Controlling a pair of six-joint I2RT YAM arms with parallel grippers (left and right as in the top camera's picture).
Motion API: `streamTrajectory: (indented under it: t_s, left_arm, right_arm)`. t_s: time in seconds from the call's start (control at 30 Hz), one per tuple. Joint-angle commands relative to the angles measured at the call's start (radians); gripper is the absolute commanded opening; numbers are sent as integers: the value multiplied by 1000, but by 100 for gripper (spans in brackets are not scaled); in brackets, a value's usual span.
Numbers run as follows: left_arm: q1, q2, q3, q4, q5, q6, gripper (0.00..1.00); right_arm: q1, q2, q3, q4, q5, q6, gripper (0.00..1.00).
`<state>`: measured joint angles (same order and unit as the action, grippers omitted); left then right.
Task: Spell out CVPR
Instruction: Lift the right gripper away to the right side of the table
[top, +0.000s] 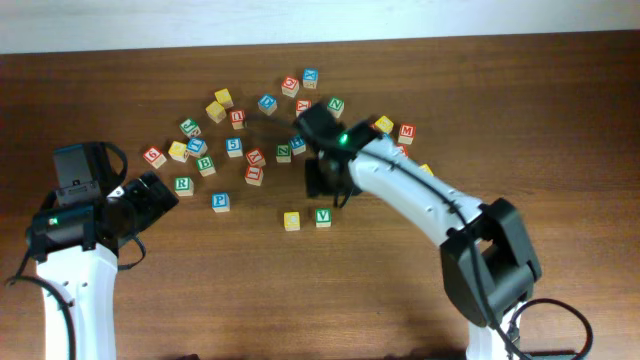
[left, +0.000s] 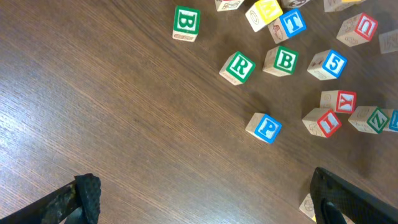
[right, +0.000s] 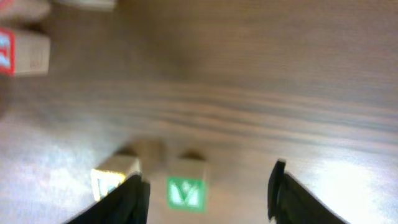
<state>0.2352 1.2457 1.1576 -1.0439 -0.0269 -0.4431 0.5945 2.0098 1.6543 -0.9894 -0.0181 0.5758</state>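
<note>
A yellow block (top: 291, 220), its letter unreadable, and a green V block (top: 323, 216) stand side by side in front of the block pile. The blue P block (top: 220, 202) and the green R block (top: 183, 184) lie to their left. My right gripper (top: 328, 190) is open and empty, just behind the V block. In the blurred right wrist view the V block (right: 185, 191) sits between the open fingers (right: 208, 194), nearer the left one, with the yellow block (right: 112, 180) beyond that finger. My left gripper (top: 160, 192) is open and empty (left: 205, 199), with P (left: 264, 127) and R (left: 237, 67) ahead of it.
Several other letter and number blocks are scattered across the back middle of the wooden table (top: 150, 300), among them a green B (left: 186, 23), another B (left: 285, 60), a blue 5 (left: 328, 64) and a blue T (left: 292, 23). The right arm reaches over the pile's right side.
</note>
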Motion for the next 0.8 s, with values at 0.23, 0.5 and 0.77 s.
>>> streamTrajectory:
  t_s: [0.23, 0.5, 0.77]
  left_arm:
    - [5, -1, 10, 2, -7, -12, 99]
    - [5, -1, 10, 2, -7, -12, 99]
    - [5, -1, 10, 2, -7, -12, 99]
  right_arm:
    - [-282, -23, 183, -280, 136, -22, 98]
    - [-564, -23, 183, -399, 136, -23, 98]
    - [-742, -23, 183, -405, 135, -22, 98]
